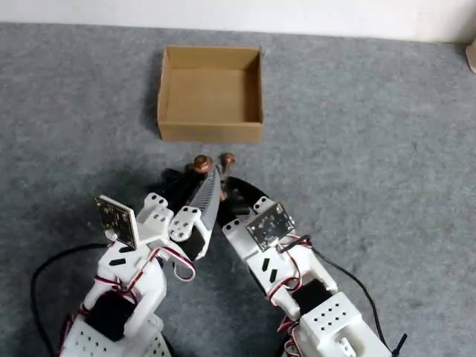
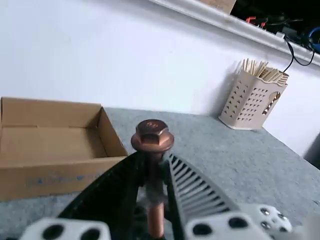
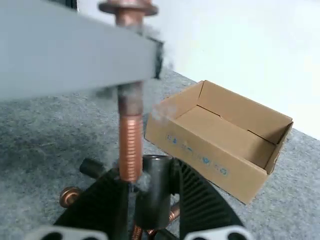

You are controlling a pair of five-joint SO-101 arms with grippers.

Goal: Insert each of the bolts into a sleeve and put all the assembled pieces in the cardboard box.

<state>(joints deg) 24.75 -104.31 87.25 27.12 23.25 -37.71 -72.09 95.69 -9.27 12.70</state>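
Grey carpet (image 1: pixel 387 126) under a white wall. I judge the bolt (image 2: pixel 152 139) could jam on the rim of the sleeve (image 3: pixel 156 185), since its threaded tip seems to hang beside the bore, not over it. The bolt stands head-up, its shank pinched in my left gripper (image 2: pixel 152 160). My right gripper (image 3: pixel 152 172) clamps the sleeve, with the cardboard box (image 1: pixel 210 132) beyond.

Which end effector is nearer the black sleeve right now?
Right. The right end effector grips the sleeve; the left end effector holds a bolt higher up, its threaded end beside the sleeve's top.
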